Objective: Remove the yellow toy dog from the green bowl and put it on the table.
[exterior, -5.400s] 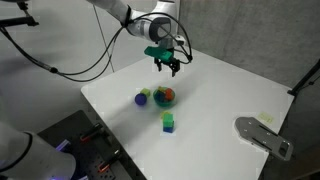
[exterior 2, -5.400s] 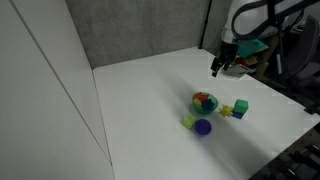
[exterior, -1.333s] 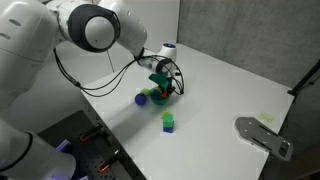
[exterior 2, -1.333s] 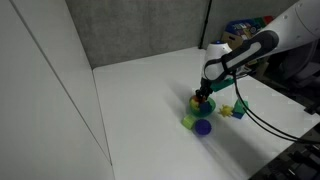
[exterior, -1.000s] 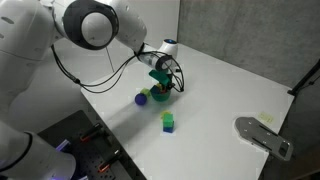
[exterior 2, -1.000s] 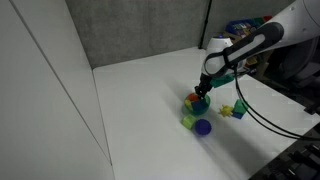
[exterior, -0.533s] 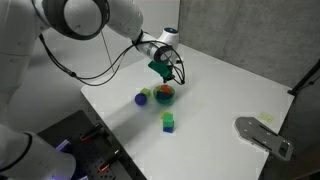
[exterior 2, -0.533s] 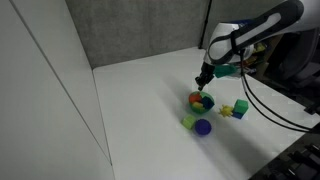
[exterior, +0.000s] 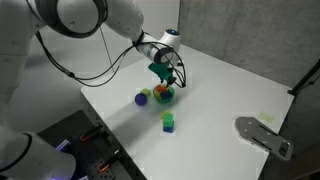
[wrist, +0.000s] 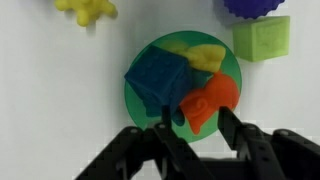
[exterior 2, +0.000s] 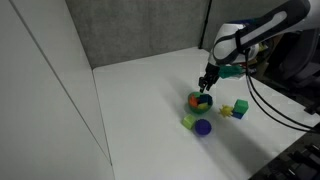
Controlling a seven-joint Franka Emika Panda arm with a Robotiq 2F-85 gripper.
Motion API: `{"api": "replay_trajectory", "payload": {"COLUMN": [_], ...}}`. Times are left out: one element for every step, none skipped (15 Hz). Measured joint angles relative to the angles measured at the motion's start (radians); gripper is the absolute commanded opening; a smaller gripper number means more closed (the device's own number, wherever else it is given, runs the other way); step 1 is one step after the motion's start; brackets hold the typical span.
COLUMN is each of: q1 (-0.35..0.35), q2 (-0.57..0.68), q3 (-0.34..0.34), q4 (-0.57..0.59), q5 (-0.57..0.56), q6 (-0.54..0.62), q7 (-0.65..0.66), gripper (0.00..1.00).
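Observation:
The green bowl (wrist: 137, 103) sits in mid-table in both exterior views (exterior: 164, 97) (exterior 2: 201, 101). In it lie a blue block (wrist: 154, 77), an orange toy (wrist: 212, 98) and the yellow toy dog (wrist: 203, 55), which is partly covered by the other two. My gripper (wrist: 193, 122) hangs a little above the bowl (exterior: 164, 79) (exterior 2: 207, 85). Its fingers stand apart and hold nothing. In the wrist view the orange toy shows between them from above.
On the white table (exterior: 230, 95) a purple ball (wrist: 256, 6) and a light green cube (wrist: 262, 40) lie beside the bowl. Another yellow lumpy toy (wrist: 84, 9) lies apart, next to a green block (exterior 2: 241, 107). A grey metal plate (exterior: 262, 136) sits at a table corner.
One second ago the gripper was down in the bowl. It has since risen above it with its fingers parted, and the toys remain in the bowl.

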State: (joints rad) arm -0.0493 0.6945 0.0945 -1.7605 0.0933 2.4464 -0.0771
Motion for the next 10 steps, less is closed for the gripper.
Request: {"api": "replay_trajectory", "payload": {"q1": [-0.001, -0.001, -0.001, -0.001, -0.001, -0.001, -0.001, -0.001, 0.000, 0.001], "q2": [-0.001, -0.003, -0.009, -0.019, -0.032, -0.050, -0.070, -0.091, -0.112, -0.129], "q3": [0.000, 0.000, 0.000, 0.000, 0.000, -0.001, -0.003, -0.007, -0.012, -0.019], "q4": [-0.009, -0.020, -0.033, -0.047, -0.063, -0.082, -0.100, -0.120, -0.140, -0.157], "q5": [0.000, 0.001, 0.001, 0.001, 0.001, 0.001, 0.001, 0.001, 0.001, 0.001], "q6": [-0.006, -0.013, -0.019, -0.026, -0.034, -0.045, -0.055, -0.064, -0.076, -0.090], "q7": [0.000, 0.000, 0.000, 0.000, 0.000, 0.001, 0.005, 0.010, 0.020, 0.036], "gripper": [0.92, 0.99, 1.00, 1.00, 1.00, 1.00, 1.00, 1.00, 1.00, 1.00]}}
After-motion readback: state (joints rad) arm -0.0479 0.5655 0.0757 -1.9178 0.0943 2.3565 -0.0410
